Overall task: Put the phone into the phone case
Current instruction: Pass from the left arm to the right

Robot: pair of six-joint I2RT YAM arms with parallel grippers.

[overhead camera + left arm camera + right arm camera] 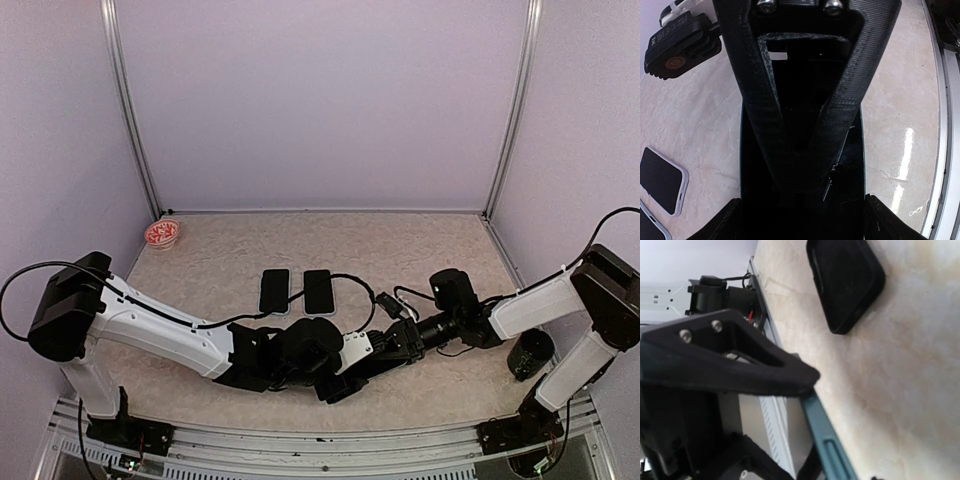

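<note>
Teal edging runs down both long sides of the phone, a flat slab with a glossy black face, held low over the near middle of the beige marbled worktop, where the two arms meet. The left end effector grasps it across its width, one fingertip against each teal side. Whether that teal rim is a case around the phone or part of the phone itself cannot be told. The right end effector reaches in from the opposite end: one of its fingers lies over the glossy face, and in the right wrist view its tip sits right at the teal edge. This end effector is still closing and has not yet clamped onto the phone. Farther back on the worktop, right behind the left arm, a dark rectangle and a second dark rectangle lie flat, side by side and just apart. A small red-and-white dish sits near the far left corner, and a black cylinder stands by the right arm.
</note>
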